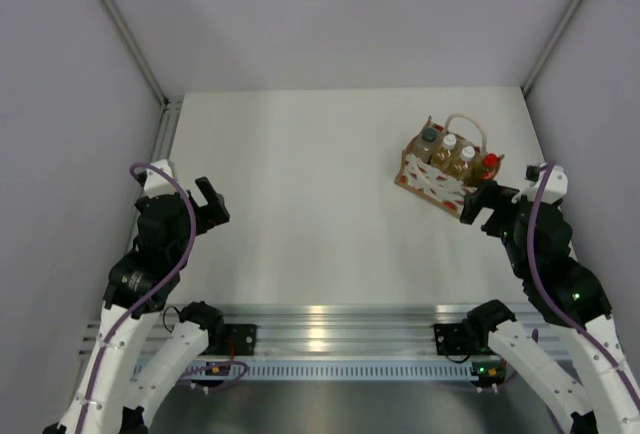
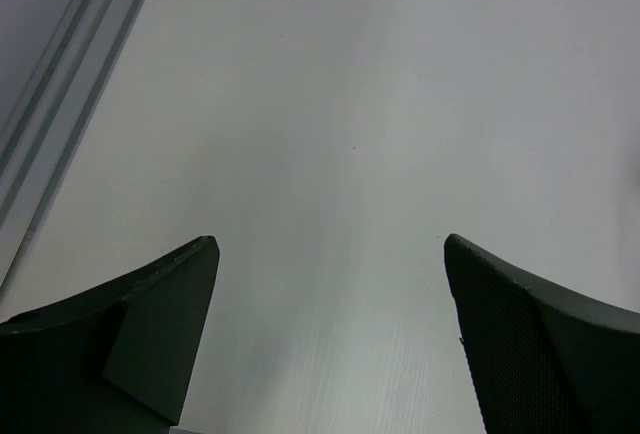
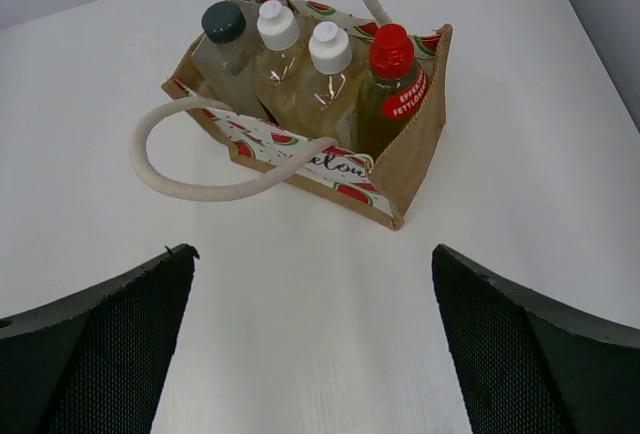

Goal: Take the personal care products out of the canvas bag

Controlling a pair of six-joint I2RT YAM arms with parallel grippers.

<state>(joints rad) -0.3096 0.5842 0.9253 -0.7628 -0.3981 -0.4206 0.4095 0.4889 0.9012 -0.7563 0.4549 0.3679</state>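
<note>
The canvas bag (image 1: 432, 180) stands at the far right of the table; in the right wrist view (image 3: 410, 159) its watermelon-patterned side faces me. Four bottles stand upright in it in a row: a clear one with a dark grey cap (image 3: 222, 44), two amber ones with white caps (image 3: 277, 49) (image 3: 328, 69), and a yellow one with a red cap (image 3: 389, 89). My right gripper (image 1: 478, 206) is open and empty, just in front of the bag, also seen in its wrist view (image 3: 312, 254). My left gripper (image 1: 211, 204) is open and empty over bare table at the left (image 2: 330, 244).
One cream handle (image 3: 200, 186) loops flat onto the table toward the left; the other (image 1: 466, 124) lies behind the bag. Grey walls close in the white table (image 1: 300, 184) on three sides. A metal rail (image 1: 330, 319) runs along the near edge.
</note>
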